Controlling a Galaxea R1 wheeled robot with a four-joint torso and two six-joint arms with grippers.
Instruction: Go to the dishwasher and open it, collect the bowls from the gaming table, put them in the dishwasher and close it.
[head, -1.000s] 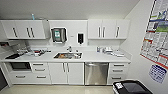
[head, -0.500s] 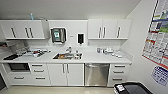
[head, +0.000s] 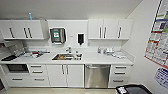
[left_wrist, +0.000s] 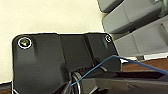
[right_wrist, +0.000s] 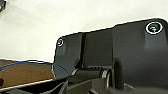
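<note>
The dishwasher (head: 97, 76) stands straight ahead in the head view, under the white counter (head: 95, 59) and to the right of the sink (head: 67, 57). Its brushed steel door is closed, and the bar handle (head: 97, 66) runs across the top of it. White cabinet doors (head: 67, 75) adjoin it on the left and white drawers (head: 119, 76) on the right. The bowls and the gaming table are out of view. Both wrist views look past the robot's own dark plate at a pale surface.
Pale dishes (head: 112, 52) and clutter (head: 32, 53) lie on the counter. A dark built-in oven (head: 17, 68) sits low at the left. Posters (head: 157, 37) hang on the right wall. A dark object (head: 132, 89) stands at the lower right edge, and a strip of pale floor (head: 57, 90) runs before the cabinets.
The whole head view has shifted slightly, so the camera has moved. The dishwasher stays closed and nothing on the counter has changed.
</note>
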